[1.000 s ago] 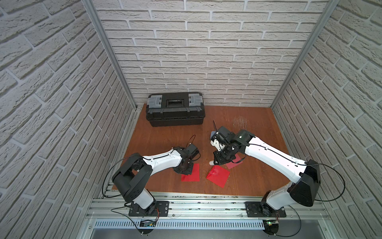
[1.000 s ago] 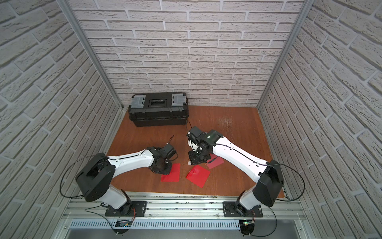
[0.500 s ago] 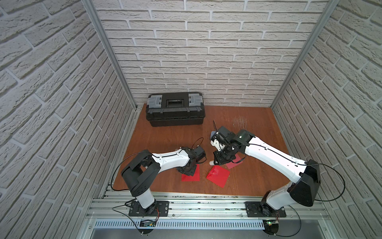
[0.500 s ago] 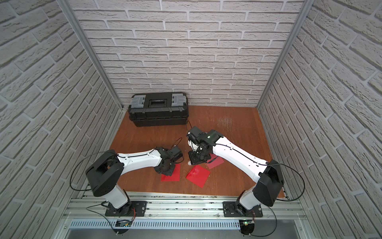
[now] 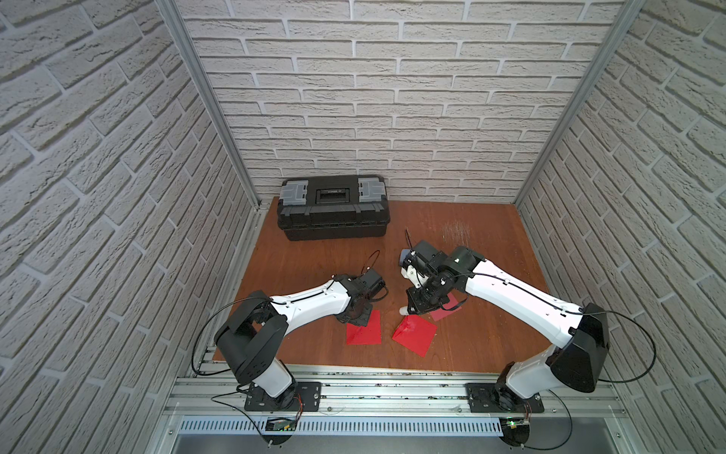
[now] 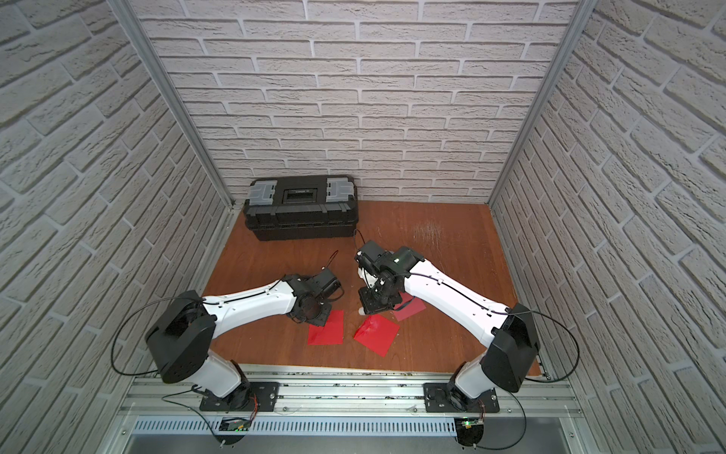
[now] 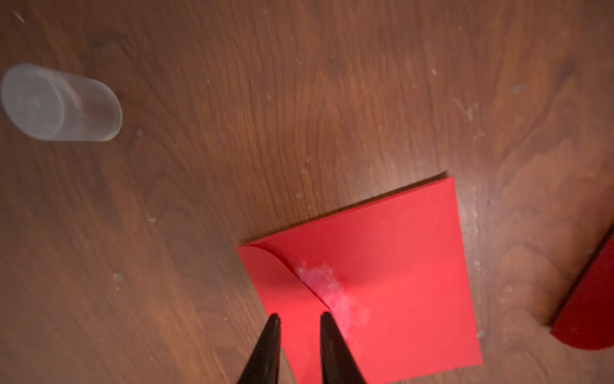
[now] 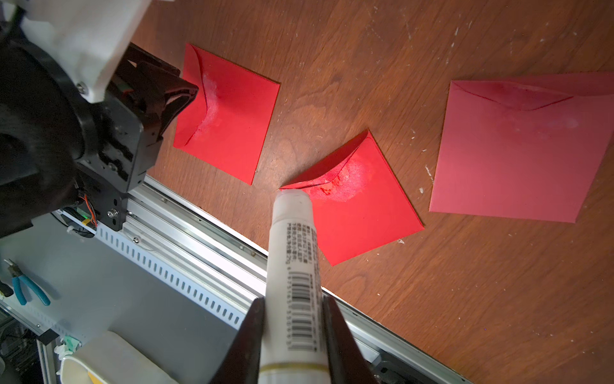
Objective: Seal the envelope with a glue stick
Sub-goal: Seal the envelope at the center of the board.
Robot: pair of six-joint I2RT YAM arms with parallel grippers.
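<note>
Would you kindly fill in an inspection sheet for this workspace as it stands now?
Surface: wooden tabletop, flecked with white residue.
Job's things: glue stick uncapped, tip by a corner of the middle envelope; second envelope and paler envelope lie flat, all glue-smeared; clear cap lies loose on the wood.
Clutter: black toolbox against the back wall.
Grippers: left gripper empty, jaws slightly apart over the second envelope's flap; right gripper shut on the glue stick.
Cables: black cables loop off both arms, clear of the envelopes.
Surroundings: brick-pattern walls; aluminium rail in front.

Black toolbox (lid shut) stands by the brick wall.
</note>
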